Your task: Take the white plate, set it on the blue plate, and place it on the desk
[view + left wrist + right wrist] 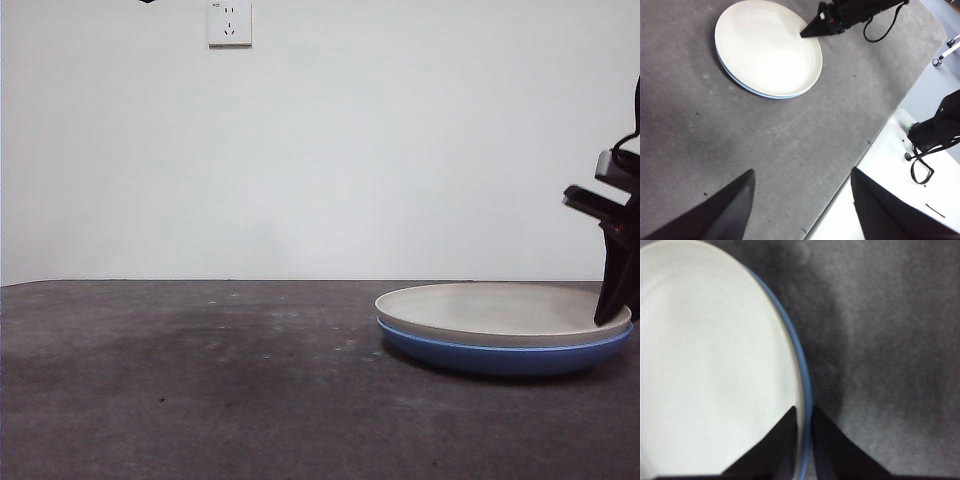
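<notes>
The white plate (500,305) lies stacked inside the blue plate (500,358) on the desk (200,380), at the right. My right gripper (612,315) comes down from the right edge onto the white plate's near-right rim. In the right wrist view its jaws (804,440) stand almost together with the white plate's (715,365) rim between them, and the blue plate's rim (802,370) shows just below. The left wrist view shows the stack (765,47) and the right gripper (805,34) from afar. My left gripper (802,210) is open and empty, high above the desk.
A wall socket (229,22) sits high on the white back wall. The desk's edge (840,195) runs near the left gripper, with a white surface and black cabled gear (935,130) beyond it. The left arm shows only as a black tip (148,1).
</notes>
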You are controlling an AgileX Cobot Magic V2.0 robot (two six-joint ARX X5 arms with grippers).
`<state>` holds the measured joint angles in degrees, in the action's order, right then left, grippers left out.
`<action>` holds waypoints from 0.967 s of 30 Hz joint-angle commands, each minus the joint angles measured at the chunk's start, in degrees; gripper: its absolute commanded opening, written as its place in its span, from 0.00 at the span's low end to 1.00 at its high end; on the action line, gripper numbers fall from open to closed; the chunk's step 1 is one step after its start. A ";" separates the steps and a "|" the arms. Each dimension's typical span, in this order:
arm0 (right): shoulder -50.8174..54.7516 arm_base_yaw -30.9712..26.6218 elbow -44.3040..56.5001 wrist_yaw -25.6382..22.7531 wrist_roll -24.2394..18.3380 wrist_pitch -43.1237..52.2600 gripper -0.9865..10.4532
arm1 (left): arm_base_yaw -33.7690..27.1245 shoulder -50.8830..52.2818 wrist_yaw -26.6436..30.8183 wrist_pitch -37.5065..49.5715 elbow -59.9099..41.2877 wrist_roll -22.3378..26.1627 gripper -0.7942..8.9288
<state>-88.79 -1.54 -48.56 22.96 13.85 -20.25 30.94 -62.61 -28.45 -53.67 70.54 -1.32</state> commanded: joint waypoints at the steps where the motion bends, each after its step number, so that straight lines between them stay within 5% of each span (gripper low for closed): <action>1: 2.14 0.20 -0.57 0.17 0.61 0.57 0.10 | 0.37 -0.42 -0.20 0.52 0.52 0.44 0.40; 13: 8.76 4.83 -1.14 2.60 4.85 1.01 0.10 | 0.37 -0.42 -0.20 0.98 0.52 0.70 0.40; 29: 2.56 19.47 -3.87 -2.43 12.81 10.27 0.10 | 0.37 -0.42 -0.20 0.94 0.52 0.68 0.40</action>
<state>-84.90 17.56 -50.81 20.47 24.58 -11.20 30.94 -62.61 -28.45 -53.39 70.54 -1.32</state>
